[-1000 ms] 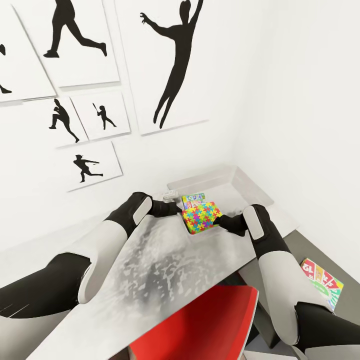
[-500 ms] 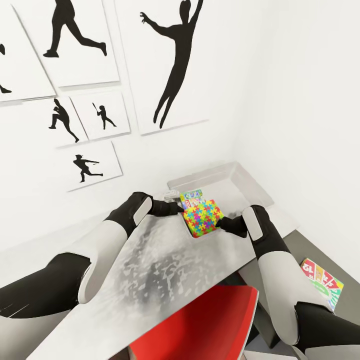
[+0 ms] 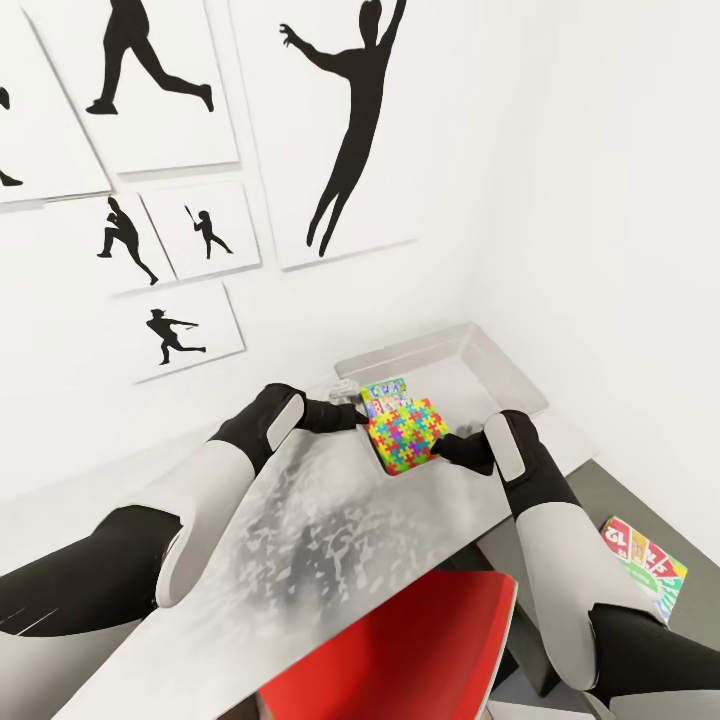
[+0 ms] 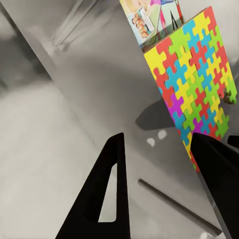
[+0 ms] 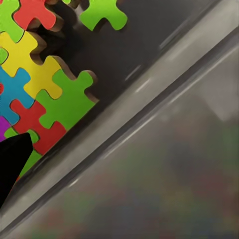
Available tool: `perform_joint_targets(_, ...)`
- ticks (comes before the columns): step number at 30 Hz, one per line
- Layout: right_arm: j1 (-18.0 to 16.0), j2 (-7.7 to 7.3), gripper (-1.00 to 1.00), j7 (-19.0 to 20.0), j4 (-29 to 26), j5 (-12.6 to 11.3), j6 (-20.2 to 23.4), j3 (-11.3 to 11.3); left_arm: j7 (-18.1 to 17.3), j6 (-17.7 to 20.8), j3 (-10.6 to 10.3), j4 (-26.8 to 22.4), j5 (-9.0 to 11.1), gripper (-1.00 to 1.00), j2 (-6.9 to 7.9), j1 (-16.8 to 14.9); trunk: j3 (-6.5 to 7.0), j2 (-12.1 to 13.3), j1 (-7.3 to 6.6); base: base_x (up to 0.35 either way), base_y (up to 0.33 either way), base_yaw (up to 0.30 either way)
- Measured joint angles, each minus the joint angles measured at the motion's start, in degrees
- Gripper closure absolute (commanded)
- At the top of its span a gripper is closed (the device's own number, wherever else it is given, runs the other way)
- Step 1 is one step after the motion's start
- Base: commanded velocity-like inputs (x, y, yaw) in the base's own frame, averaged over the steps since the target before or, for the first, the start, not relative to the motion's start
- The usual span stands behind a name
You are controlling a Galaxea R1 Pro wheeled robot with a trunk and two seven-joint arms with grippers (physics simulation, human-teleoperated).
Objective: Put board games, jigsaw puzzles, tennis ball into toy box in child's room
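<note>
Puzzle: the bright one (image 3: 404,433), its lid covered in red, yellow, green and blue pieces, sits tilted at the near rim of the bin, between the two claws; also seen close up from the left wrist (image 4: 196,94) and the right wrist (image 5: 35,94).
Second box: a smaller colourful box (image 3: 385,395) stands just behind the puzzle, touching it; its printed picture shows from the left wrist (image 4: 149,20), too blurred to read.
Bin: light grey, open-topped (image 3: 490,355), at the far right corner of the desk against the white wall; its rim runs across the right wrist view (image 5: 149,109).
Desk: pale mottled top (image 3: 330,530), joined on the right to a dark grey top (image 3: 620,490).
Left claw: (image 3: 352,414) at the puzzle's left edge; from the wrist its two black fingers (image 4: 112,191) are spread apart with nothing between them, the puzzle just beside one finger.
Right claw: (image 3: 445,448) at the puzzle's right edge; one dark fingertip (image 5: 12,159) shows against the lid; I cannot tell whether it is spread or pinching.
Board game: a bright box (image 3: 645,565) lies flat on the dark top, near right, well apart from the bin.
Chair: red seat (image 3: 410,650) near, under the desk edge.
Wall: black silhouette posters (image 3: 340,130) far left.
</note>
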Motion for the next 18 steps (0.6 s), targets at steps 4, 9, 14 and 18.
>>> perform_joint_targets(4, -0.01, 0.02, 1.00, 0.01, -0.01, 0.06, -0.01, 0.01, -0.08, -0.04, 0.10, 0.01, -0.14, 1.00, 0.00, 0.00, 0.00, 0.00, 0.00, 0.000, 0.000, 0.000)
perform_joint_targets(9, 0.00, 0.02, 1.00, 0.02, -0.01, 0.05, -0.05, 0.03, -0.11, -0.05, 0.13, 0.00, -0.20, 1.00, 0.00, 0.00, 0.10, 0.00, 0.00, 0.000, 0.000, 0.000)
perform_joint_targets(14, -0.01, 0.02, 1.00, 0.04, -0.01, 0.06, -0.07, 0.03, -0.12, -0.06, 0.14, 0.00, -0.21, 1.00, 0.00, 0.00, 0.50, -0.01, 0.00, 0.000, 0.000, 0.000)
perform_joint_targets(18, -0.03, 0.05, 1.00, 0.03, -0.01, 0.13, -0.06, 0.02, -0.12, -0.06, 0.14, -0.01, -0.21, 1.00, 0.01, 0.00, 0.87, -0.01, 0.00, 0.000, 0.000, 0.000)
